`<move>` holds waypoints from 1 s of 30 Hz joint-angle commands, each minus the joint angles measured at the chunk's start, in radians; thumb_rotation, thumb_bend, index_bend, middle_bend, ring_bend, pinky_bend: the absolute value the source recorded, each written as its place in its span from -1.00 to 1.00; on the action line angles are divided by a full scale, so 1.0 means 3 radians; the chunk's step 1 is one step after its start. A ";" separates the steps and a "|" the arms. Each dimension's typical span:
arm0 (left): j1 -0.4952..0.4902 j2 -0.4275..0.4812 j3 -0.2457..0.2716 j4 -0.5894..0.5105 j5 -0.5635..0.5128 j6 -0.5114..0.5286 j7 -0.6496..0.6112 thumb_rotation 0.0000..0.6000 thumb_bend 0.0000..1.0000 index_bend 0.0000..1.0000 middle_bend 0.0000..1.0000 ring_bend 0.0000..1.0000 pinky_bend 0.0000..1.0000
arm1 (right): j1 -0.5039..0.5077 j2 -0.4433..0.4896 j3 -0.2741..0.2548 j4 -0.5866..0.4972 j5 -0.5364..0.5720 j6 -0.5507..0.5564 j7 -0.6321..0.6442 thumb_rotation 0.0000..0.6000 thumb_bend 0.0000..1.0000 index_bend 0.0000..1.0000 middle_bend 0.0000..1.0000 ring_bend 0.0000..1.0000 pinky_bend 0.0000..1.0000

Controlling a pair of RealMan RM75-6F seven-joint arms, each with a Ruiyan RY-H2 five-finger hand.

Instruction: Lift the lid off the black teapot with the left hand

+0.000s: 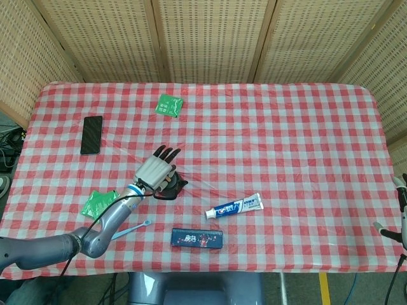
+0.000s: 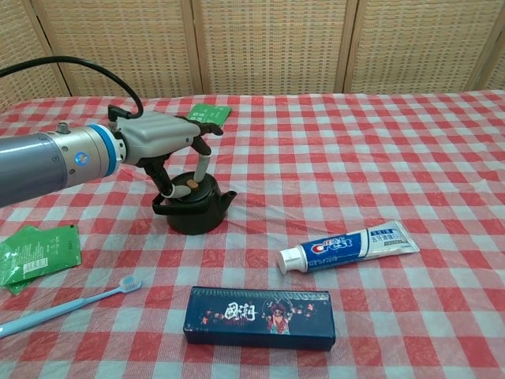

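Observation:
The black teapot (image 2: 193, 209) stands on the checked cloth left of centre, its spout pointing right. Its lid (image 2: 189, 188), with a small brown knob, sits on the pot. My left hand (image 2: 162, 136) hangs just over it, thumb down at the lid's left edge and a finger (image 2: 203, 167) down at its right. Whether they touch the lid cannot be told. In the head view the left hand (image 1: 154, 168) covers part of the teapot (image 1: 173, 189). Only a sliver of my right hand (image 1: 400, 210) shows at the right edge, its state unclear.
A toothpaste tube (image 2: 347, 246) lies right of the pot, and a dark box (image 2: 259, 317) lies near the front edge. A blue toothbrush (image 2: 71, 305) and green packets (image 2: 35, 253) lie at front left. Another green packet (image 1: 169, 105) and a black phone (image 1: 91, 134) lie further back.

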 commanded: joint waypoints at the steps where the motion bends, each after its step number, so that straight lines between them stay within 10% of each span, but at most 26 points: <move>1: -0.0008 -0.0011 0.0004 0.0005 -0.0011 0.0003 0.0004 1.00 -0.34 0.07 -1.00 -1.00 -1.00 | -0.0001 0.0001 0.0000 0.0001 0.0002 -0.0001 0.0004 1.00 -1.00 -0.96 -1.00 -1.00 -1.00; 30: 0.0050 0.0470 -0.0183 -0.0533 -0.0015 0.0342 -0.0127 1.00 -0.22 0.31 -1.00 -1.00 -1.00 | -0.0022 0.0015 -0.0020 -0.0023 -0.0054 0.0045 0.0026 1.00 -1.00 -0.96 -1.00 -1.00 -1.00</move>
